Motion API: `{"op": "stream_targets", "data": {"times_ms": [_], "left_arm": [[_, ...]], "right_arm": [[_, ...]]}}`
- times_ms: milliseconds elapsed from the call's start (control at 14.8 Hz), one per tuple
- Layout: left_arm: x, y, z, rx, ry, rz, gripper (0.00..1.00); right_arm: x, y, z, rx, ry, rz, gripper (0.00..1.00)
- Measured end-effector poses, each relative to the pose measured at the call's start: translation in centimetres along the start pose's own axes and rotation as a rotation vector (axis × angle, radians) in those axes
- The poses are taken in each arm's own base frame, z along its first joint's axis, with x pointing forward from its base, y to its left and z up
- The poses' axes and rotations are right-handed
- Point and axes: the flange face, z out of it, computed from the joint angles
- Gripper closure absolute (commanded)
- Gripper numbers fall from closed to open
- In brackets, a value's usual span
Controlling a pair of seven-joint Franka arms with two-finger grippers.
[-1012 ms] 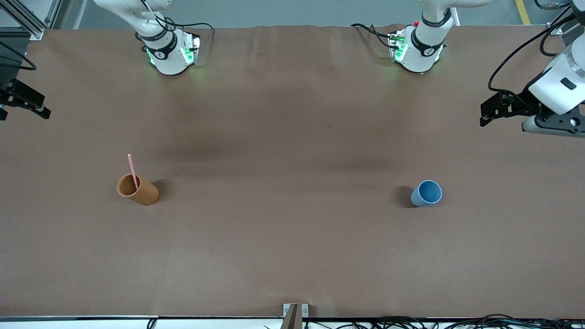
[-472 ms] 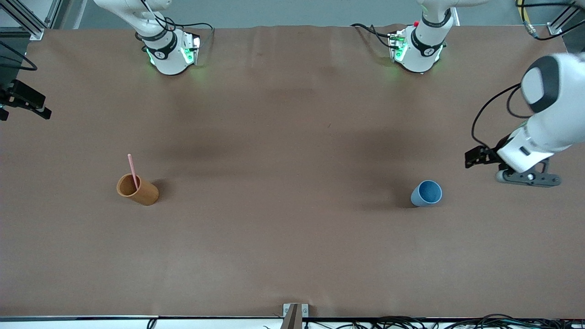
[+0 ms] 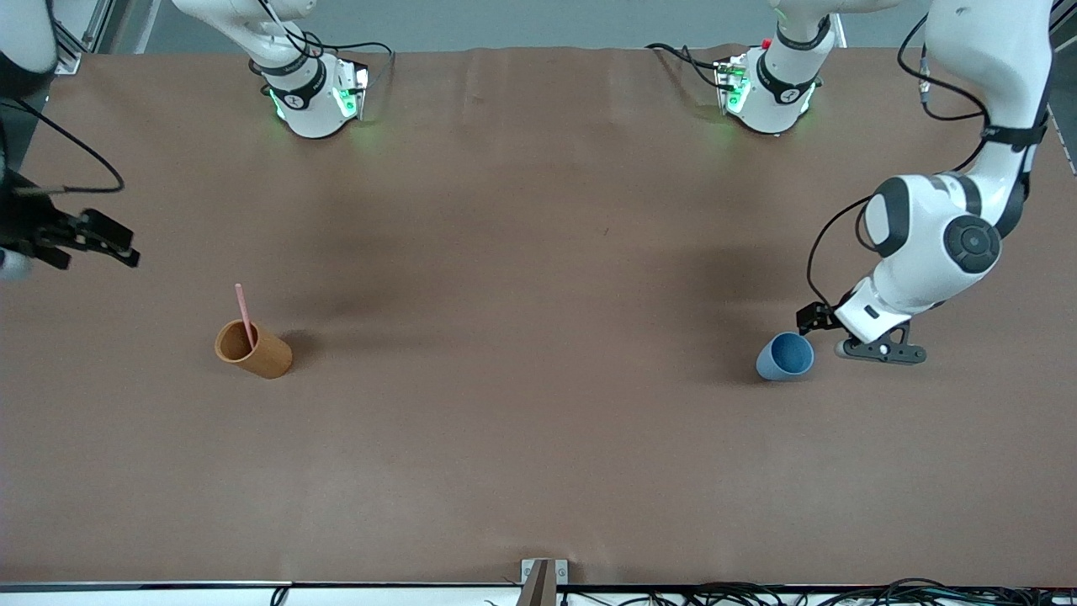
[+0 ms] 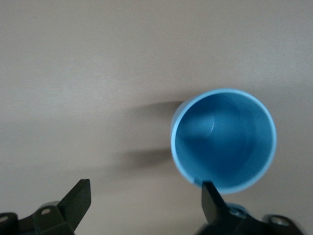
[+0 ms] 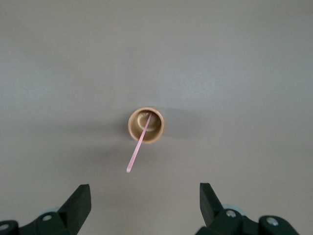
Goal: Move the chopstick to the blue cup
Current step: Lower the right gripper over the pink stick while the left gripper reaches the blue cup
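Observation:
The pale-pink chopstick [image 3: 245, 313] stands tilted in the orange-brown cup [image 3: 252, 350] toward the right arm's end of the table. In the right wrist view the chopstick [image 5: 138, 146] leans out of that cup [image 5: 146, 125]. The blue cup [image 3: 785, 356] stands upright and empty toward the left arm's end. My left gripper [image 3: 812, 320] is open and low, just beside the blue cup [image 4: 223, 142]; one finger [image 4: 211, 199] sits at its rim. My right gripper [image 3: 101, 240] is open and empty, high over the table's end, with its fingers [image 5: 80, 200] well above the orange-brown cup.
The brown table [image 3: 522, 337] is bare between the two cups. The arm bases [image 3: 315, 97] stand along its edge farthest from the front camera. A small bracket [image 3: 543, 576] sits at the nearest edge.
My left arm has swung in and come down from the table's end to beside the blue cup. My right gripper has moved inward from the table's end toward the orange-brown cup.

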Motion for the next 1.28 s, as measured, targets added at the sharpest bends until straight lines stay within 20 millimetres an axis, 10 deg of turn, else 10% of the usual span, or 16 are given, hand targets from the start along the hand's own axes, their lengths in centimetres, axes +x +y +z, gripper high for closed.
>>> {"op": "stream_targets", "data": {"times_ms": [472, 877, 1012, 1147, 1282], "left_arm": [[0.7, 0.8, 1.1, -0.023, 0.008, -0.025, 0.01], [3.3, 1.6, -3.3, -0.042, -0.038, -0.023, 0.01], [3.5, 1.5, -2.0, -0.042, -0.041, -0.025, 0.22], [3.4, 1.4, 0.6, -0.042, -0.052, -0.029, 0.99], [3.3, 1.2, 2.8, -0.043, -0.064, -0.033, 1.0]], "right_arm": [[-1.1, -1.0, 11.2, -0.001, -0.005, -0.016, 0.07], [-3.4, -2.9, 17.3, -0.002, 0.015, -0.046, 0.24], [-4.1, -3.0, 18.6, -0.003, 0.014, -0.046, 0.3], [-4.6, -3.1, 19.4, -0.003, 0.017, -0.048, 0.34], [-4.9, -3.3, 19.8, -0.002, 0.009, -0.051, 0.38]]}}
